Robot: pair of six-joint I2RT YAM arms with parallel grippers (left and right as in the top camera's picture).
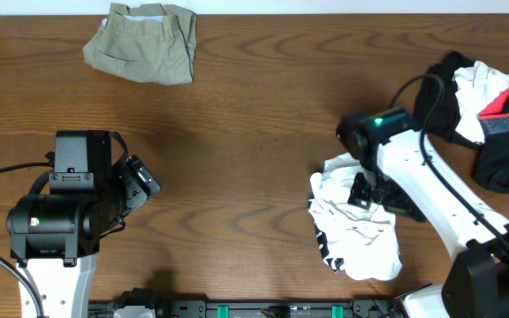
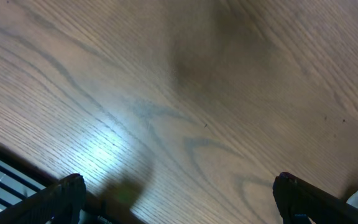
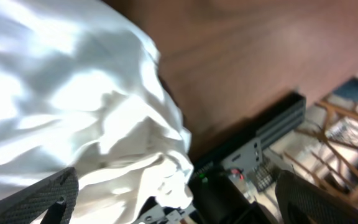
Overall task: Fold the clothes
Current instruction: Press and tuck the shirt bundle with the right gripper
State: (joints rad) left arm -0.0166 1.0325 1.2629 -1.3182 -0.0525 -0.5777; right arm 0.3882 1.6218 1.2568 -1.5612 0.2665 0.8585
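A crumpled white top [image 1: 357, 231] with black-white striped trim lies on the wooden table at the front right. My right gripper [image 1: 361, 192] hangs over its upper part, open. The right wrist view shows the white fabric [image 3: 73, 106] bunched below and between the widely spread fingers [image 3: 48, 198], with nothing pinched. Folded khaki shorts [image 1: 141, 41] rest at the back left. A heap of black, white and red clothes [image 1: 493, 115] sits at the right edge. My left gripper [image 1: 141, 185] is open over bare wood at the left, its fingertips [image 2: 64, 198] far apart.
A black rail [image 1: 263, 309] with green lights runs along the table's front edge, close to the white top; it also shows in the right wrist view [image 3: 253, 140]. Cables trail from both arms. Bare wood [image 1: 254, 150] lies between the arms.
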